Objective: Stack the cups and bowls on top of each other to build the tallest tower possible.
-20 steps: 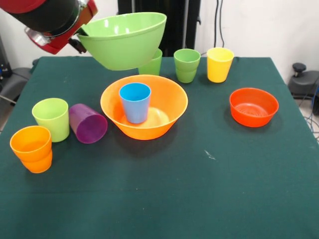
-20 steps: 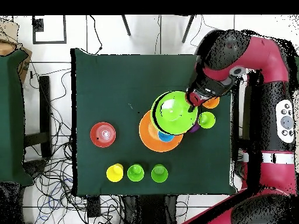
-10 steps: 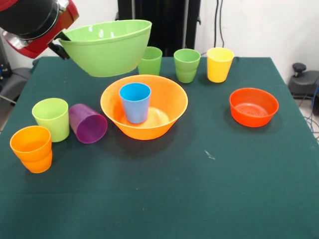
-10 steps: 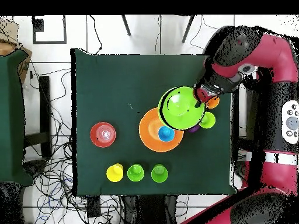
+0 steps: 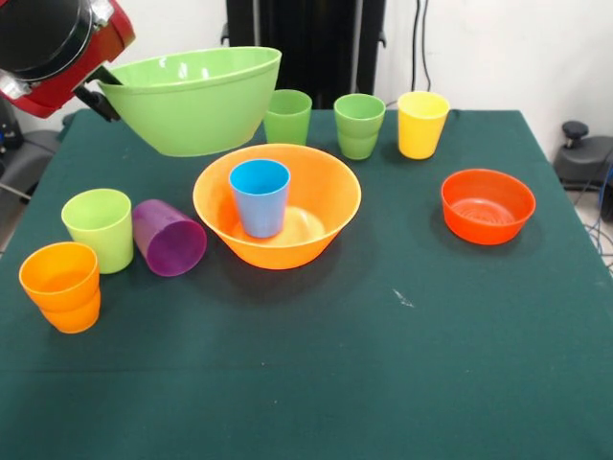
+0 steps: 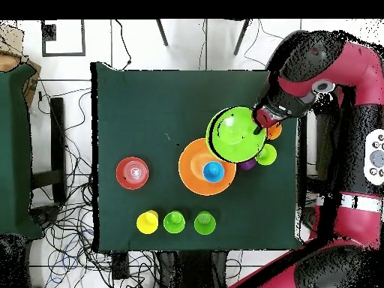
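My gripper (image 5: 100, 95) is shut on the rim of the large lime-green bowl (image 5: 192, 105) and holds it in the air, mouth up, above the table's left side; in the overhead view the gripper (image 6: 258, 122) and bowl (image 6: 235, 133) partly overlap the large orange bowl (image 6: 189, 171). The orange bowl (image 5: 316, 206) sits mid-table with an upright blue cup (image 5: 260, 196) inside. A lime cup (image 5: 98, 228), a purple cup (image 5: 169, 238) lying on its side and an orange cup (image 5: 61, 286) stand at the left. The small red-orange bowl (image 5: 488, 205) is at the right.
Two green cups (image 5: 288, 117) (image 5: 359, 126) and a yellow cup (image 5: 422, 124) stand in a row at the table's far edge. The red and black arm (image 6: 322, 82) reaches over the table's side by the cups.
The gripper has carried the lime-green bowl left in the front view, off from above the orange bowl, and the bowl now sits more level. Nothing on the table moved.
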Controlling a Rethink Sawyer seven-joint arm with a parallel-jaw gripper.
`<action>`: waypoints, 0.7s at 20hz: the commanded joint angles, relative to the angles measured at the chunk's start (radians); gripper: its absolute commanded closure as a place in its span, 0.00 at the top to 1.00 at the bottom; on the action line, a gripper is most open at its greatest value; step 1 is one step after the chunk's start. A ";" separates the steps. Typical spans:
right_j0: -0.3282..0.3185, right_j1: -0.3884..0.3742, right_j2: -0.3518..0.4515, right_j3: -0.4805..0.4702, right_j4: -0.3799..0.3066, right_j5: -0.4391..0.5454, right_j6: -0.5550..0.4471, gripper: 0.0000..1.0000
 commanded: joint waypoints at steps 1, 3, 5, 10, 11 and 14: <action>0.046 0.020 -0.083 -0.023 -0.030 -0.026 -0.161 0.00; 0.047 0.012 -0.090 -0.010 -0.038 -0.037 -0.155 0.00; 0.045 0.005 -0.098 0.005 -0.041 -0.051 -0.147 0.00; 0.053 -0.005 -0.125 0.017 -0.057 -0.040 -0.135 0.00; 0.057 -0.008 -0.133 0.017 -0.066 -0.030 -0.139 0.00; 0.064 -0.010 -0.148 0.026 -0.063 -0.035 -0.131 0.00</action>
